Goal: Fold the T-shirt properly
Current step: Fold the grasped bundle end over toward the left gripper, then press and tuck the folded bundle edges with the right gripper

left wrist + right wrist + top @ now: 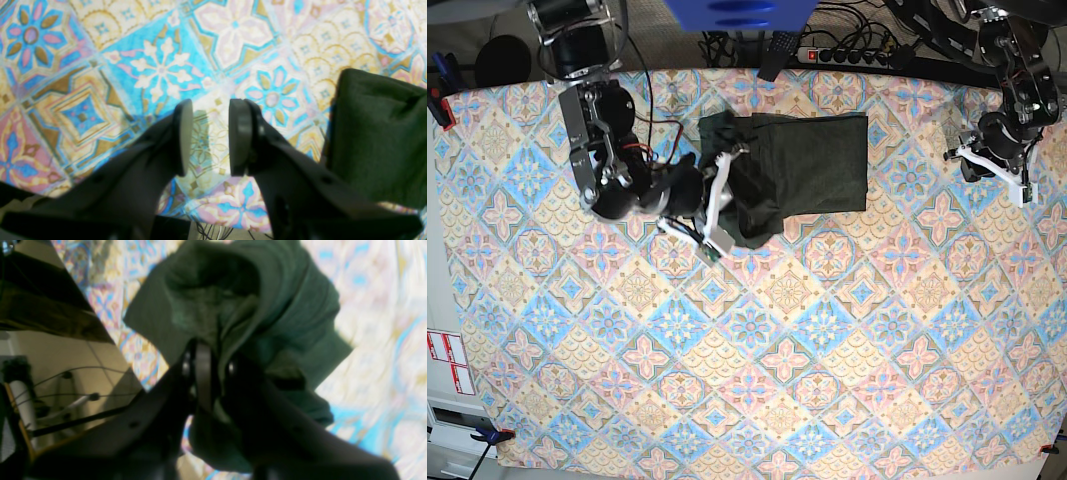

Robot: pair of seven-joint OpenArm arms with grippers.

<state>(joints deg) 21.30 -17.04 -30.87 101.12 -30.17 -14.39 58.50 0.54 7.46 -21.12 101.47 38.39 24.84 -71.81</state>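
The T-shirt (802, 165) is lying near the far edge of the table (757, 400), a dark olive knit with a soft, heathered, matte face and no print. Most of it is sitting as a flat, roughly rectangular block; its left end is bunching into thick, rounded folds with a deep hollow between them, as the right wrist view is showing (267, 306).

The right gripper (717, 205) is pinching that bunched end, its dark jaws pressing together with a fold of the T-shirt between them (213, 373). The left gripper (992, 160) is hovering well to the right of the T-shirt, over the cloth; its flat, rounded dark pads (185, 136) are standing apart with only the pattern showing in the gap (210, 136), and the T-shirt's straight edge (377, 133) is lying just off to one side of it.

A tablecloth (727, 330) is covering the table, printed in a tile pattern of blue, pink, cream and ochre flowers and diamonds. Behind the T-shirt, past the table's edge, a power strip (852, 57) and black cables (847, 15) are lying. Left of the T-shirt, off the table, pale floor tiles (66, 353) are showing.
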